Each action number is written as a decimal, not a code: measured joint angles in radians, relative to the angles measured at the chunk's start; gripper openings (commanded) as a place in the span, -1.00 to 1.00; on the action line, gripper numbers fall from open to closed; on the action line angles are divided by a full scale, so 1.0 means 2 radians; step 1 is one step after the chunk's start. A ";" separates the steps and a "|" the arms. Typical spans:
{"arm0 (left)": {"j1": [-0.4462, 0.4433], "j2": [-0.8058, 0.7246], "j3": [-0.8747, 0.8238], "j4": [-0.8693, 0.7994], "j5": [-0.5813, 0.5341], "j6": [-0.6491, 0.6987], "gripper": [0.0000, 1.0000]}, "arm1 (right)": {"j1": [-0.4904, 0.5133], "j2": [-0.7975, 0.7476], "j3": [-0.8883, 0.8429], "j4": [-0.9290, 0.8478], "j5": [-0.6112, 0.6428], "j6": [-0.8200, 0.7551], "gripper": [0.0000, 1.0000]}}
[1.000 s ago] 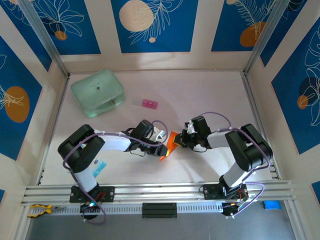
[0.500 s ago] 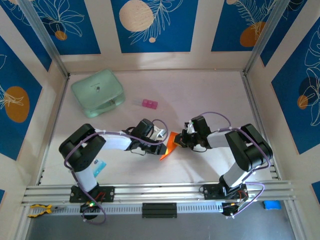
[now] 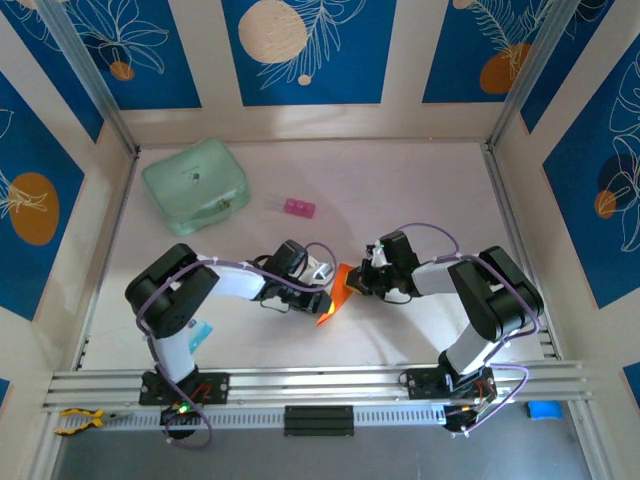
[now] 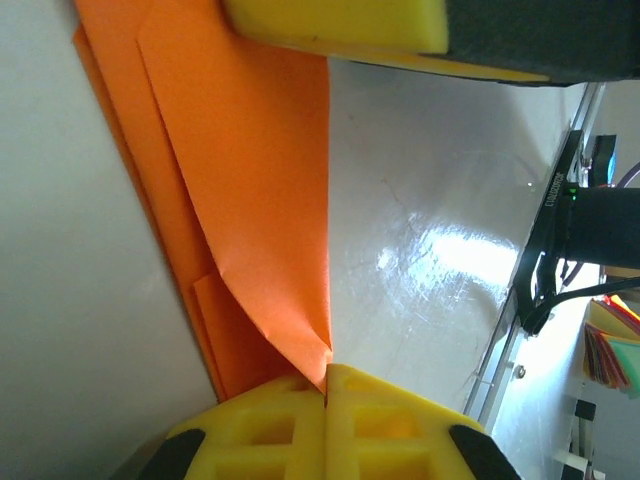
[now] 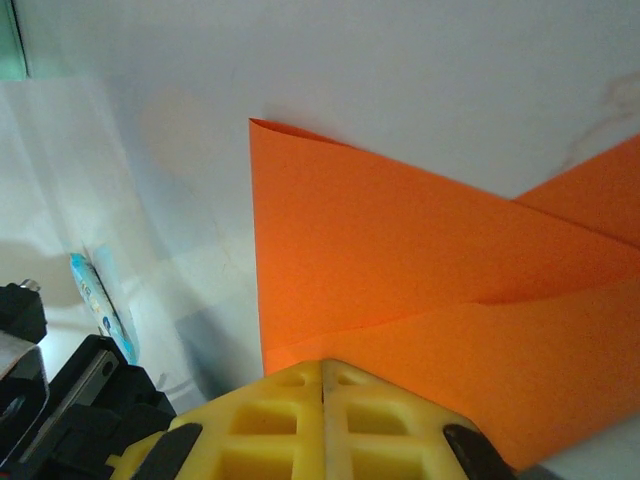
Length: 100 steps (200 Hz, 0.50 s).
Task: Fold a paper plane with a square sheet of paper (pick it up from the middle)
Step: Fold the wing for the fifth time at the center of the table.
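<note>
**Both grippers pinching the folded orange paper at mid-table**

Top view: the paper (image 3: 336,298) lies slightly right of the frame's centre, a narrow folded strip running from upper right to lower left on the white table (image 3: 420,190). The left gripper (image 3: 322,299) meets it from the left. The right gripper (image 3: 357,284) meets it from the right, at the strip's upper end. A mint-green case (image 3: 195,185) sits in the upper left, well apart from the paper, and a small pink block (image 3: 298,208) lies between the case and the grippers.

Left wrist view: the yellow pads (image 4: 270,430) at the bottom edge are pressed together, with a corner of the paper caught in their seam. Layered folds fan towards the upper left, and a second yellow pad (image 4: 340,25) overlaps the paper at the top edge.

Right wrist view: the pads (image 5: 270,410) at the bottom edge are likewise closed, nipping the paper's lower edge. Two overlapping flaps spread towards the right.
</note>
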 measured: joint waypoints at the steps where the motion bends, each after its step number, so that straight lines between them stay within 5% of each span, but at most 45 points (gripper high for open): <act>1: 0.000 0.000 0.000 0.000 0.000 0.000 -0.89 | 0.000 0.000 0.000 0.000 0.000 0.000 -0.89; 54: 0.000 0.000 -0.003 -0.017 0.009 0.008 -0.73 | 0.001 0.001 0.002 -0.003 0.001 0.000 -0.90; 100: 0.000 -0.001 -0.007 -0.018 0.010 0.009 -1.00 | 0.001 0.002 0.005 -0.008 0.000 0.000 -0.90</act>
